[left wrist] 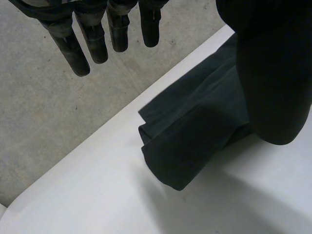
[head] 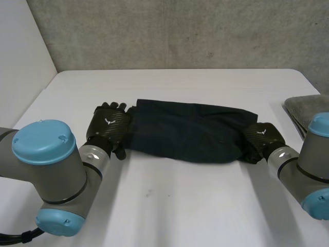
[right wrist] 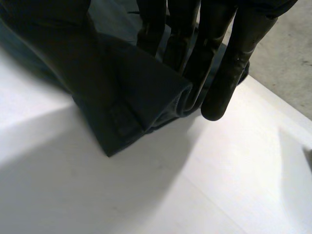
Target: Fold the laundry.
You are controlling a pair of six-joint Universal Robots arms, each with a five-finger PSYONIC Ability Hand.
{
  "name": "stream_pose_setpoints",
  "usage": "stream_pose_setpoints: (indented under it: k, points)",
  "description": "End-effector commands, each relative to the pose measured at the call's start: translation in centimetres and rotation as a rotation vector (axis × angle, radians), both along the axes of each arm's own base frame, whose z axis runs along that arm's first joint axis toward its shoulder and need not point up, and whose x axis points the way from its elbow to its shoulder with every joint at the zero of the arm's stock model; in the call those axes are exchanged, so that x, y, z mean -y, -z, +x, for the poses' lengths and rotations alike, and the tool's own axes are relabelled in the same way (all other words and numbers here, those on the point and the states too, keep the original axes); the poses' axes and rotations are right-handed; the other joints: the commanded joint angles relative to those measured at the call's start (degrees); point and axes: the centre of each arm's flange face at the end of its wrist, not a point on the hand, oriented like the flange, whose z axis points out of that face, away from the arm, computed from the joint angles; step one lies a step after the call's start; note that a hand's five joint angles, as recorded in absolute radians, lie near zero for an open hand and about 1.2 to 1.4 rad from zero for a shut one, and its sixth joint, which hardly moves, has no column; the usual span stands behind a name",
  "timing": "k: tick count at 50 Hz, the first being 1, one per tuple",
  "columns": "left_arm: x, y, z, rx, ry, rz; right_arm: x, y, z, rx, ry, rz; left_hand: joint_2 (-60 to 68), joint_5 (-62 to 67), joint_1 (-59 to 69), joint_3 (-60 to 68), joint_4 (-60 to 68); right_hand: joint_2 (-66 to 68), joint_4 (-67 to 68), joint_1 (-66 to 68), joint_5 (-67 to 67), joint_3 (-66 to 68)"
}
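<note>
Dark navy cloth (head: 187, 131): lies in a long band across the worktop's (head: 180, 206) middle, looks soft, light and limp, best taken at end corners; right robot hand (head: 263, 137) pinching its right end, left robot hand (head: 109, 126) at its left end, fingers straight, holding nothing.

No words or numbers legible, a small white emblem (head: 108, 122) shaped like a spread V on the back of the left hand (head: 111, 131), a matching mark on the back of the right hand (head: 267, 138), no lettering readable beside either
</note>
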Motion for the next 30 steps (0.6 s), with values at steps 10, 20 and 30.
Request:
stream_pose_setpoints:
  k: [10, 20, 30]
  points:
    - [-0.4, -0.5, 0.6, -0.002, -0.009, -0.005, 4.5, -2.3, -7.4, -0.341, 0.159, -0.133, -1.10, -2.16, -0.49, -1.49, -1.02, 16.42, 17.18, 31.70, 19.55, 17.50]
    - [-0.1, -1.2, 0.6, -0.012, -0.015, -0.025, 2.8, -7.0, 0.1, -0.461, -0.040, -0.385, -1.10, -2.16, -0.49, -1.49, -1.02, 16.42, 17.18, 31.70, 19.55, 17.50]
    - [0.7, -2.8, 0.1, -0.043, -0.013, -0.078, -6.5, -5.9, 12.3, -0.436, -0.545, -0.602, -1.44, -2.50, -0.83, -1.83, -1.35, 16.42, 17.18, 31.70, 19.55, 17.50]
